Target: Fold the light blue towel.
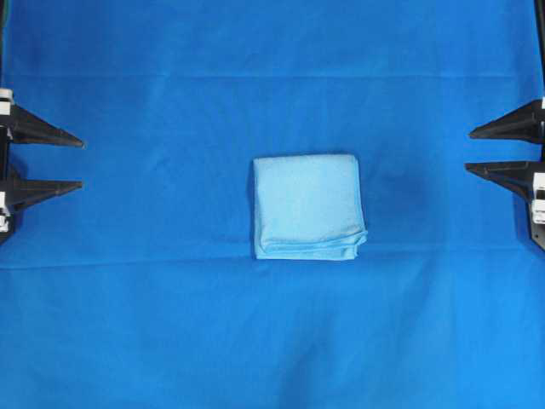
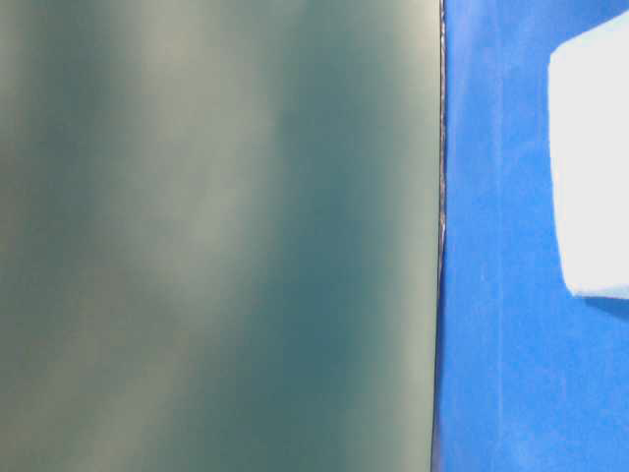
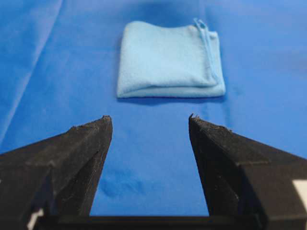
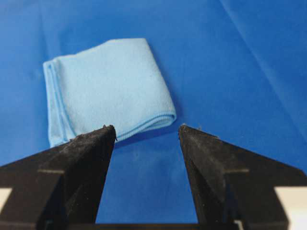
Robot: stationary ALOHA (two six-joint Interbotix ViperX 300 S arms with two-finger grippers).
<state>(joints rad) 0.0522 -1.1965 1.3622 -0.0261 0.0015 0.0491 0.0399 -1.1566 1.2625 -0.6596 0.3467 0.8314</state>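
Observation:
The light blue towel [image 1: 308, 207] lies folded into a small thick square in the middle of the table, its layered hems along the near edge. It shows ahead of both wrist cameras too, towel [image 3: 170, 60] and towel [image 4: 106, 88], and as a pale corner, towel [image 2: 593, 162], in the table-level view. My left gripper [image 1: 82, 163] stands open at the far left edge, well apart from the towel. At the far right edge my right gripper [image 1: 468, 151] is open too. Nothing sits between the fingers of the left gripper [image 3: 149, 120] or the right gripper [image 4: 147, 128].
A royal-blue tablecloth [image 1: 170, 324] covers the whole table, with faint creases. A blurred grey-green surface [image 2: 216, 236] fills the left two thirds of the table-level view.

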